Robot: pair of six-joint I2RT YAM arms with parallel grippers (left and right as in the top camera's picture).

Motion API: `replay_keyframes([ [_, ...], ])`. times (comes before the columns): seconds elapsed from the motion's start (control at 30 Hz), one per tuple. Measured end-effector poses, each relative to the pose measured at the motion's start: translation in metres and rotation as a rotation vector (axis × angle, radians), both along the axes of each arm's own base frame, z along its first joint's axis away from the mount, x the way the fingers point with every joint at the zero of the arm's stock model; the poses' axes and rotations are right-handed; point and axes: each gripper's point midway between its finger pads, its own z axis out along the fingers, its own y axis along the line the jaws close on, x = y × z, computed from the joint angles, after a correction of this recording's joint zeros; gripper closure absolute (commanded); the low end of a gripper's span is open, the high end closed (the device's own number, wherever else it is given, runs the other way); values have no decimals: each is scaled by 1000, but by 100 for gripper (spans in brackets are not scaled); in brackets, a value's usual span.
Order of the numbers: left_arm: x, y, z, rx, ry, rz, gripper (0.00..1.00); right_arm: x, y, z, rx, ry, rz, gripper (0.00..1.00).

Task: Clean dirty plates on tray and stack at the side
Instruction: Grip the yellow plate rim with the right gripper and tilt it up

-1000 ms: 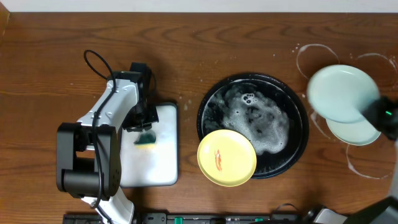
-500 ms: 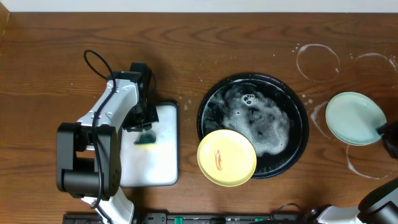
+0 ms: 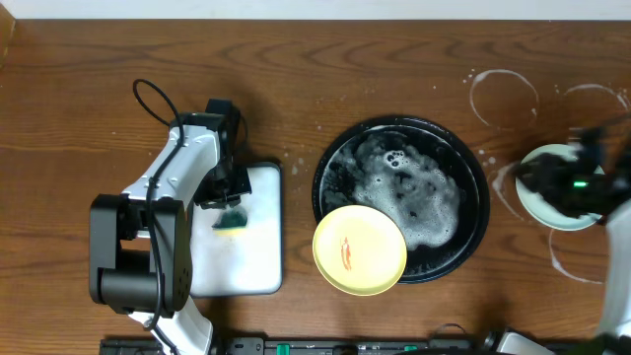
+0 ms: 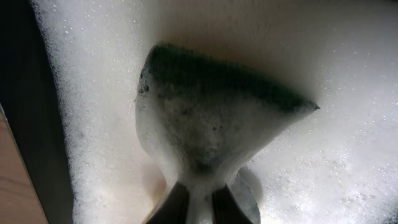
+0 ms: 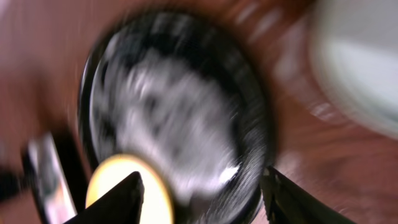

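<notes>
Sponge point(image 4: 205, 118) pinched in the left gripper point(image 4: 199, 208) awaits the smeared yellow plate point(image 3: 360, 249) on the tray point(image 3: 335, 158) rim, while the right gripper point(image 5: 202, 186) hangs open and empty over the mint plate point(image 3: 567, 221) set aside on the bench point(image 3: 394, 69).

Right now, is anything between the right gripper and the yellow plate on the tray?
Nothing visible. The right gripper, open and empty, is above the mint plates at the right; the yellow plate sits on the near-left rim of the black tray. Between them lie only suds and bare tabletop.
</notes>
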Motion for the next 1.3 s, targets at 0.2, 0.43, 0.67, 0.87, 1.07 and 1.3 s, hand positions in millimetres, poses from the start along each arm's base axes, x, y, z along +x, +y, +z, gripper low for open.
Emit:
replay_keyframes([
  [0.2,0,0,0,0,0,0,92,-27,89,-29,-65,101,353,53],
  [0.43,0,0,0,0,0,0,92,-68,154,-97,-134,147,674,58],
  [0.67,0,0,0,0,0,0,92,-79,173,-136,-190,142,758,73],
  [0.87,0,0,0,0,0,0,92,-68,162,-150,-269,160,679,70],
  [1.07,0,0,0,0,0,0,92,-64,160,-145,-289,154,670,65],
  [1.3,0,0,0,0,1,0,92,-35,148,-113,-345,42,628,64],
])
